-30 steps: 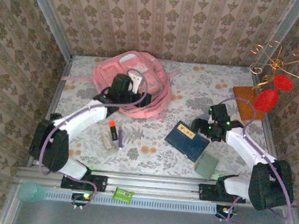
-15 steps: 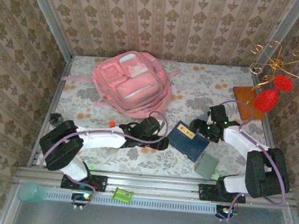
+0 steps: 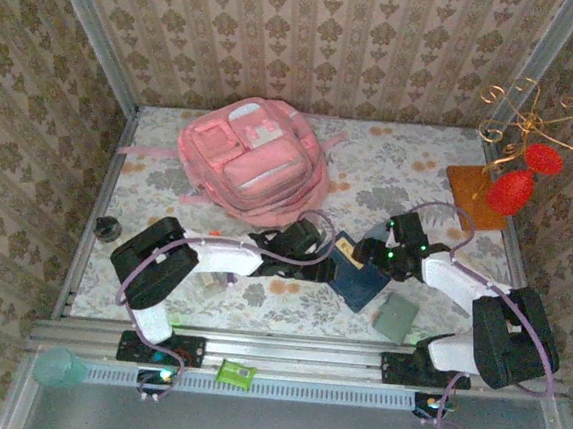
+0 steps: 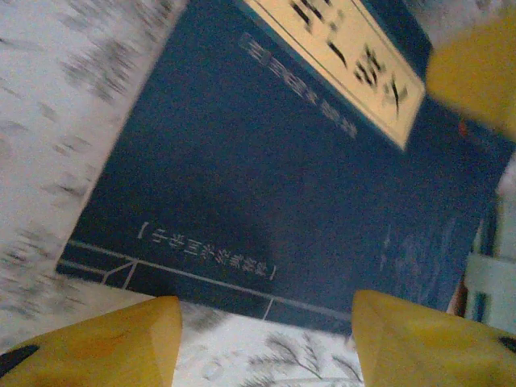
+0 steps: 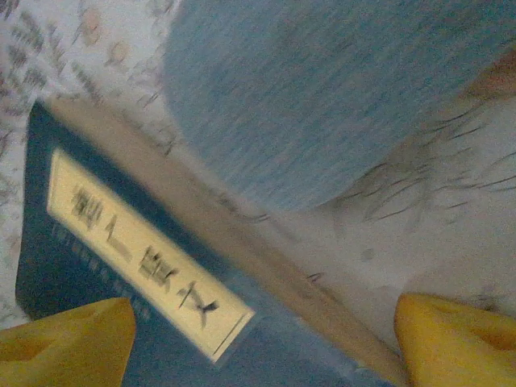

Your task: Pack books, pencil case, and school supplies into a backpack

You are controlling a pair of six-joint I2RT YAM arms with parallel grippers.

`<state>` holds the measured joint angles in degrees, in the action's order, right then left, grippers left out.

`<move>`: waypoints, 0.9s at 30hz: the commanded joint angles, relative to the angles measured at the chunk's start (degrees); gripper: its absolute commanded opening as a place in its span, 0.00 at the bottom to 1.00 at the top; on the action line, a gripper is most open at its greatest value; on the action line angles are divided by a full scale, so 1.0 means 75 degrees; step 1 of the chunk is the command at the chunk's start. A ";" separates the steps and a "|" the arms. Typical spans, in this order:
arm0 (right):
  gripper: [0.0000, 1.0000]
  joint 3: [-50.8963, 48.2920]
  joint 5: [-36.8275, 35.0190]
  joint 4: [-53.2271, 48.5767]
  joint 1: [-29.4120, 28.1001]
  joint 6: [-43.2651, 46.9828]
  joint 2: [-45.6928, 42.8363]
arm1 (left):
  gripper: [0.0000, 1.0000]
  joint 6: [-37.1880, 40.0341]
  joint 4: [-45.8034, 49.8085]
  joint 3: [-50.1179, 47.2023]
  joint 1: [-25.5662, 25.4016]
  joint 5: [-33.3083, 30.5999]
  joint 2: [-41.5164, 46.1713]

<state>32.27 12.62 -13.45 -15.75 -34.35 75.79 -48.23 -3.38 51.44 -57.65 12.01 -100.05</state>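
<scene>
Left wrist view: the left gripper [image 4: 262, 302] hangs low over the navy blue book [image 4: 266, 177], its two yellow fingers [image 4: 97, 343] set well apart with nothing pinched between them. The book's near edge runs across just ahead of the gap between the jaws, and the cover lies flat on the floral table [image 4: 48, 97] beyond the fingertips. Whether either finger touches the book I cannot tell. A pale label [image 4: 339, 56] with dark characters sits at the far end of the cover, away from the jaws.

On the right wrist view the right gripper [image 5: 262, 302] stands with its jaws wide and empty. The book lies ahead of them, mostly on the side of the left-hand finger, and its tan page edge runs slantwise across the gap. Beyond the jaws is a blurred blue-grey shape [image 5: 322, 97]; what it is I cannot tell.

From the top external view both grippers close in on the book from opposite sides, fingertips near each other. The pink backpack [image 3: 251, 161] lies pockets up, close to the left jaws, just beyond them. A grey-green pad [image 3: 395, 316] rests just beside the book, on the near side of the right jaws
</scene>
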 commanded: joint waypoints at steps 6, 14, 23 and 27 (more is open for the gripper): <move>0.73 0.0077 0.0648 0.0892 -0.1714 -0.1113 0.0125 | 0.60 0.0826 0.0413 0.0244 0.1295 -0.0129 0.0397; 0.67 0.0777 -0.0452 0.0224 -0.1725 -0.0152 0.0821 | 0.63 0.0839 0.1177 -0.0637 0.1222 -0.0912 0.1606; 0.60 0.1108 -0.0258 0.0568 -0.1728 0.0392 0.1779 | 0.61 0.0251 0.0436 -0.0626 0.0556 -0.0589 0.0706; 0.54 0.0777 0.0544 0.1136 -0.1730 0.0436 0.1605 | 0.56 0.0074 -0.0101 -0.0667 0.0512 -0.0319 0.0419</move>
<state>39.77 11.18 -10.24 -28.27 -32.86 87.02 -45.43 -0.12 46.59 -53.65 7.81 -95.94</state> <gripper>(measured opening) 0.550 0.569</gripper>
